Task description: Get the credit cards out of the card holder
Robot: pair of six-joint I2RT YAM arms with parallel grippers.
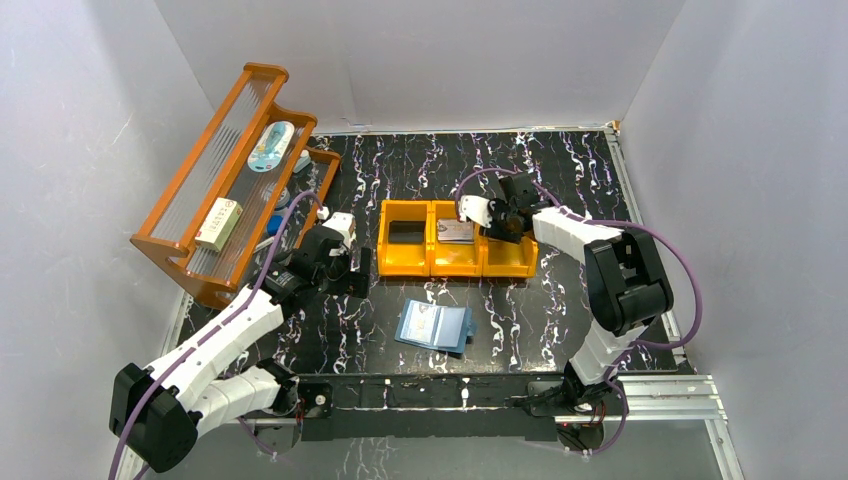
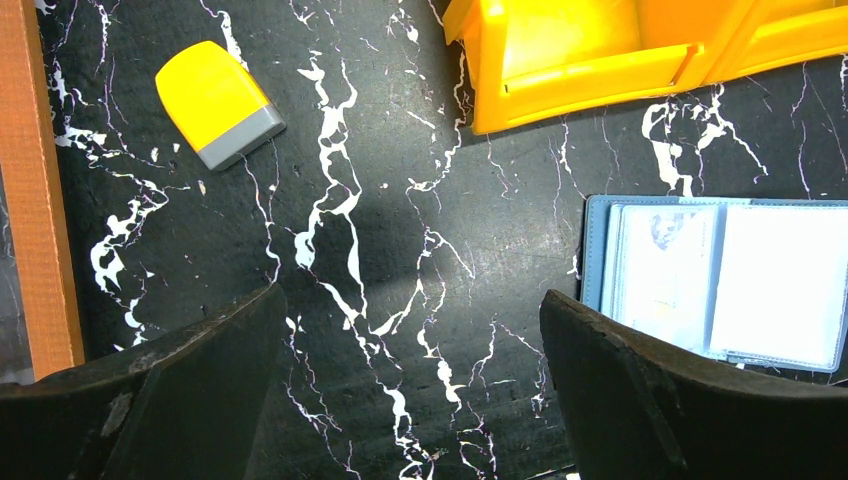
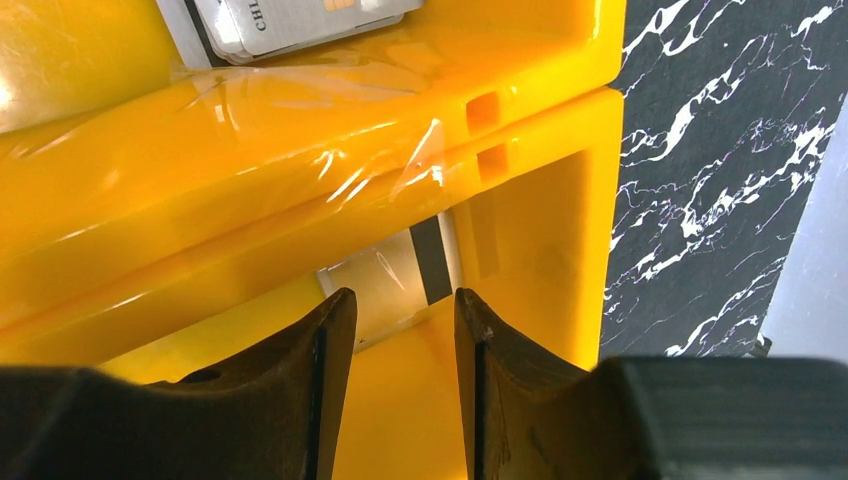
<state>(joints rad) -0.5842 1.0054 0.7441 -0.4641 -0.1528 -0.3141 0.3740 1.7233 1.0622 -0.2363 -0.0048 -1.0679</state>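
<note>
Right gripper [image 3: 400, 300]: jaws part-open and clasping nothing, tips over the end compartment of the orange bin [image 3: 300, 120]. One tan credit card [image 3: 385, 280] with a dark stripe lies on the compartment floor just beyond the fingertips, and greyish cards [image 3: 300, 15] lie in the next compartment ahead. Left gripper [image 2: 410, 300]: jaws spread wide and empty above the marbled table [image 2: 350, 200], with the card holder [image 2: 720, 280] lying open and flat just beside its right finger and a yellow block [image 2: 215, 100] ahead to its left.
</note>
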